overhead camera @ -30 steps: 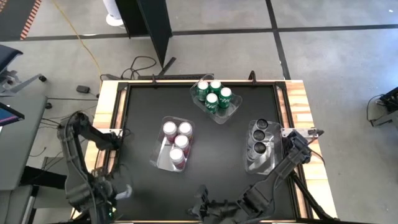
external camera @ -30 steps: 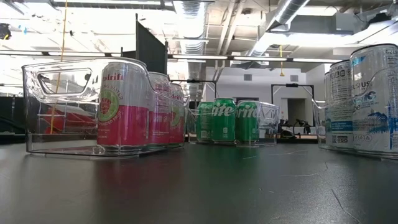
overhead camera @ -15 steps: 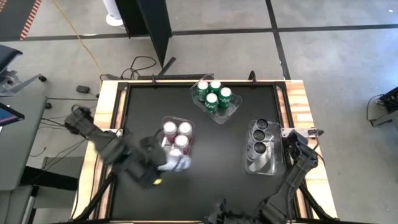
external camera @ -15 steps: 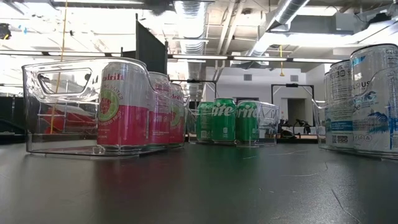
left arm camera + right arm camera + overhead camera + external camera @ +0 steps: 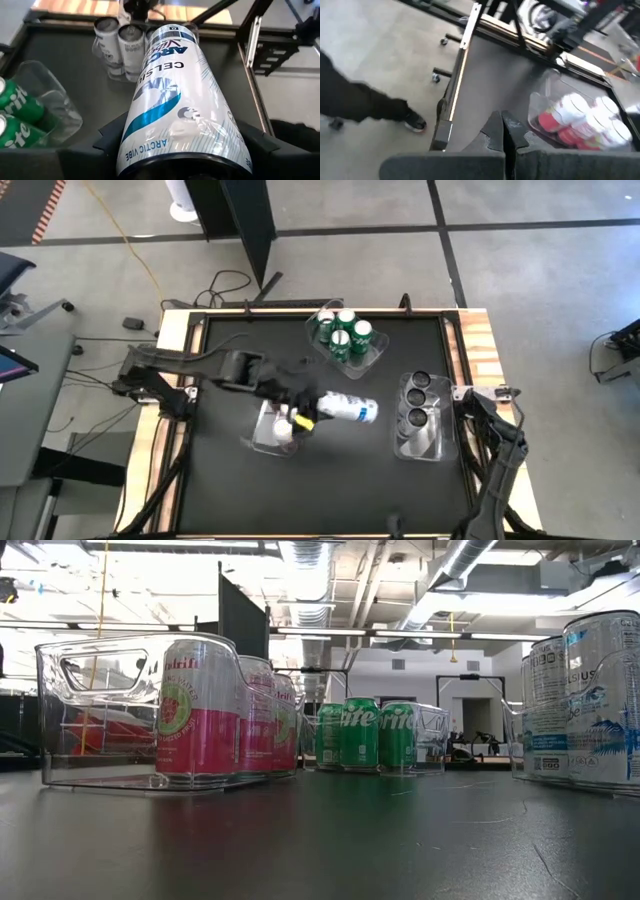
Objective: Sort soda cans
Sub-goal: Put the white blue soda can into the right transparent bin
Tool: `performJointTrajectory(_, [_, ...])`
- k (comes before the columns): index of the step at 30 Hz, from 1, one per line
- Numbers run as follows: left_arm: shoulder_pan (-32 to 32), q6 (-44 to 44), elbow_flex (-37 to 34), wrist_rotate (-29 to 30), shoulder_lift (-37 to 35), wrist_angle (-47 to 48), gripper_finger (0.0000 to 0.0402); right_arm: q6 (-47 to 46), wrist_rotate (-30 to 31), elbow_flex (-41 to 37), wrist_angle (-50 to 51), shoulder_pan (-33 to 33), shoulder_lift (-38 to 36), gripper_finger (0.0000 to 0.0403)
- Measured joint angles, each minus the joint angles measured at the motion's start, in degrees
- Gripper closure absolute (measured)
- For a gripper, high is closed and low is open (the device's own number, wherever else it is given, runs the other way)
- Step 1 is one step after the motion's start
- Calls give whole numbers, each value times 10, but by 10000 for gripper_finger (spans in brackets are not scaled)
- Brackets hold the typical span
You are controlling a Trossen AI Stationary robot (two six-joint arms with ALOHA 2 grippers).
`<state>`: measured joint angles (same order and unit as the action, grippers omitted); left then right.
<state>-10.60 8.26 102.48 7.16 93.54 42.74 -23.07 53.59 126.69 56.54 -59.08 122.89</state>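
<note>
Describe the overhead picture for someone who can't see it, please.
The left tool holds a white-and-blue can sideways over a black table, between a bin of pink cans and a bin of dark-topped cans. Green cans fill a third bin at the far edge.

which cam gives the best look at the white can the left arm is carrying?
Left wrist view: the white can fills the frame, lying lengthwise between the left gripper's fingers, its blue lettering showing. The high view shows it small, lying on its side between the pink-can bin and the grey-can bin. The low and right wrist views miss it.
</note>
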Motion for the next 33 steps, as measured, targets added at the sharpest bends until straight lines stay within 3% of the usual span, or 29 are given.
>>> performJointTrajectory(7, [35, -65, 0, -44, 33, 0, 159, -123, 88, 0, 89, 3, 1, 400])
performJointTrajectory(12, [35, -101, 0, -45, 45, 21, 159, -60, 198, -1, 102, 30, 0, 400])
performJointTrajectory(17, [22, -122, 0, -20, 43, 52, 159, 2, 235, 10, 124, 79, -1, 380])
performJointTrajectory(21, [-5, -139, 0, 33, 30, 102, 159, 5, 233, 31, 144, 119, -2, 318])
performJointTrajectory(27, [-38, -146, 0, 94, -5, 127, 159, 6, 225, 41, 154, 156, -2, 173])
performJointTrajectory(30, [-46, -147, 0, 109, -23, 135, 159, 6, 192, 41, 153, 183, -2, 109])
performJointTrajectory(33, [-52, -145, 0, 115, -38, 133, 159, 6, 183, 41, 154, 216, -2, 70])
